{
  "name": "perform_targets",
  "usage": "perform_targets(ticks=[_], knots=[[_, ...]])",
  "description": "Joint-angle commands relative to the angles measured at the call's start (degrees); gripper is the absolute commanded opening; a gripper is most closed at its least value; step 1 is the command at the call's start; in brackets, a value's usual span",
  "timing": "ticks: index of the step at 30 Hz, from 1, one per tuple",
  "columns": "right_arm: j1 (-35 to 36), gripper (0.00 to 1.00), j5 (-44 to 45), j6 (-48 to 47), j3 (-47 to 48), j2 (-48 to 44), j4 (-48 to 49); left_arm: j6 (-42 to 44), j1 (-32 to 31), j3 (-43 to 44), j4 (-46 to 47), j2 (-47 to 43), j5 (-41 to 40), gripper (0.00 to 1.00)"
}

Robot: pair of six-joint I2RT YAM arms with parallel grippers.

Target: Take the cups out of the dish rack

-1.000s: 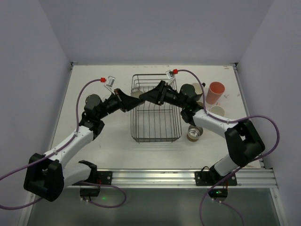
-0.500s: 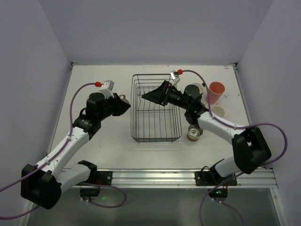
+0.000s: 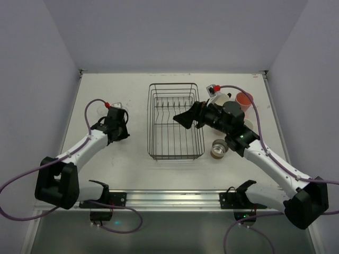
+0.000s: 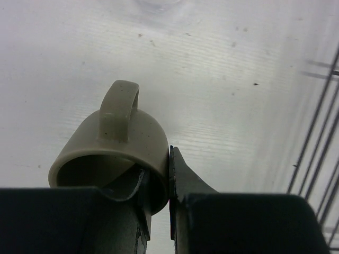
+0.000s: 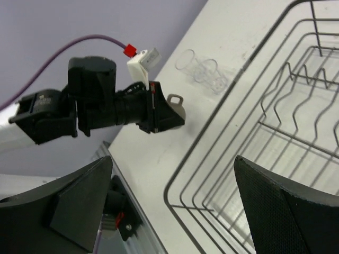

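The black wire dish rack (image 3: pixel 175 154) stands mid-table; I see no cup in it. My left gripper (image 3: pixel 122 131) is left of the rack, shut on the rim of a beige handled mug (image 4: pixel 114 137), one finger (image 4: pixel 132 185) inside it and one (image 4: pixel 183 177) outside, the mug's mouth facing the wrist. The right wrist view shows that mug (image 5: pixel 178 107) low over the table. My right gripper (image 3: pixel 185 118) is open and empty over the rack's right half, with the rack's rim (image 5: pixel 196 143) below it.
Two clear glasses (image 5: pixel 204 71) stand on the table left of the rack's far corner. Right of the rack are a pink tumbler (image 3: pixel 244 100), an upright metal cup and a pale cup (image 3: pixel 225 98), partly hidden by the right arm.
My left gripper has come down and moved left and nearer with the beige mug. My right gripper has drawn back to the right from the rack's far middle.
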Motion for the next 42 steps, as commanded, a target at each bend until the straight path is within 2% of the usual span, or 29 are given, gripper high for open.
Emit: perform_targets(ticks=[1, 3, 8, 9, 12, 16, 20, 23, 24, 26, 31, 38, 42], knots=[[0.0, 0.99, 4.6, -6.0, -2.1, -4.6, -6.8, -0.1, 1.6, 3.7, 0.2, 3.0, -6.6, 0.07], [0.0, 0.99, 5.1, -6.4, -2.9, -5.7, -7.4, -0.3, 2.4, 4.0, 0.8, 6.1, -7.0, 0.14], [0.0, 0.99, 6.2, -7.8, -4.4, -8.0, -8.2, -0.7, 4.5, 4.8, 1.0, 11.5, -4.8, 0.19], [0.0, 0.99, 7.2, -8.4, -4.5, -8.3, -8.5, -0.7, 4.7, 5.2, 0.8, 11.8, -5.2, 0.28], [0.0, 0.99, 8.1, -8.9, -5.0, -9.2, -9.0, -0.4, 4.7, 5.5, 0.8, 12.2, -5.5, 0.43], [0.0, 0.99, 8.1, -9.1, -5.0, -10.0, -9.1, -0.3, 4.8, 5.9, 0.8, 12.2, -5.4, 0.52], [0.1, 0.99, 8.8, -9.1, -5.0, -12.0, -9.4, 0.4, 4.8, 7.1, 0.4, 7.0, -3.7, 0.61], [0.0, 0.99, 9.4, -9.1, -3.9, -13.9, -11.8, 1.0, 4.7, 9.3, 0.4, -0.4, -1.2, 0.77], [0.0, 0.99, 9.7, -9.1, -3.6, -14.4, -12.6, 1.1, 4.7, 10.1, 0.4, -2.5, -0.3, 0.87], [0.1, 0.99, 11.2, -9.2, -2.5, -16.1, -13.9, 1.7, 4.7, 12.4, 0.8, -8.2, 2.2, 1.0], [0.0, 0.99, 17.3, -10.3, 1.0, -20.4, -18.5, 3.6, 4.7, 15.9, 3.6, -20.9, 8.7, 1.0], [0.0, 0.99, 25.1, -15.0, 6.6, -32.1, -22.7, 7.0, 4.7, 24.3, 4.0, -29.0, 14.6, 1.0], [-0.1, 0.99, 34.1, -16.6, 7.8, -39.6, -24.4, 7.7, 4.7, 24.9, 6.1, -34.2, 12.2, 1.0]])
